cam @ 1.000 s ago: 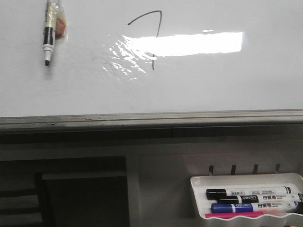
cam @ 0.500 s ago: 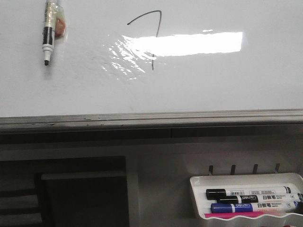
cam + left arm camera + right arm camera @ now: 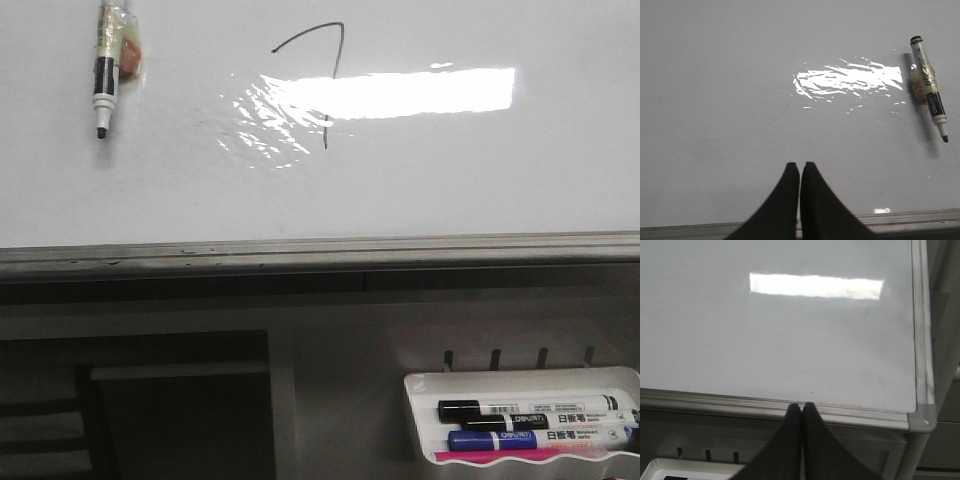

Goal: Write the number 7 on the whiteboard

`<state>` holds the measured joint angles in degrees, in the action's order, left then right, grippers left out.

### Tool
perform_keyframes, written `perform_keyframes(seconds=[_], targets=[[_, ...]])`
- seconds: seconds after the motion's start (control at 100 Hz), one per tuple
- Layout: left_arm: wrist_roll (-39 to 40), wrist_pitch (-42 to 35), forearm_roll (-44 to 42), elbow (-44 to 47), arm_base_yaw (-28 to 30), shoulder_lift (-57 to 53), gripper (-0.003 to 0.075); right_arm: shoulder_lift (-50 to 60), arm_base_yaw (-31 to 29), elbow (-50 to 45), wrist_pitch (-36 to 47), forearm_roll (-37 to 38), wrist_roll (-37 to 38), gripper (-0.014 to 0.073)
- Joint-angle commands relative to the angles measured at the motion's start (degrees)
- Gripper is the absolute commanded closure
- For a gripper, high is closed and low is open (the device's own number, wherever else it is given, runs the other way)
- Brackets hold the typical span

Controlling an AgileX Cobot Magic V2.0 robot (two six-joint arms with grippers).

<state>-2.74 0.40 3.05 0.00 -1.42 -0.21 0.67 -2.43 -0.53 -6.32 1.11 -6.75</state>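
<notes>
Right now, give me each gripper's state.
Left gripper: shut, empty, over the whiteboard.
Right gripper: shut, empty, at the board's lower edge.

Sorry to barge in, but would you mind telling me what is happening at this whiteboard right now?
A thin dark hand-drawn number 7 is on the large glossy white whiteboard. Nothing is being handled: the left end effector and right end effector are both shut and empty. A black-and-white marker sits stuck to the board, left of the 7. More markers lie in a white plastic tray below.
</notes>
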Motion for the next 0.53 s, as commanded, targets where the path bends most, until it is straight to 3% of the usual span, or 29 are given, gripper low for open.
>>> perform_keyframes(seconds=[0.0,0.52], targets=[[0.6,-4.2,0.5,2.0,0.0,-1.8,0.0741,1.0,-0.4,-1.8,4.0,1.0,0.3,0.0647],[0.6,-4.2,0.5,2.0,0.0,-1.8,0.0741,1.0,-0.4,-1.8,4.9,1.0,0.3,0.0647]])
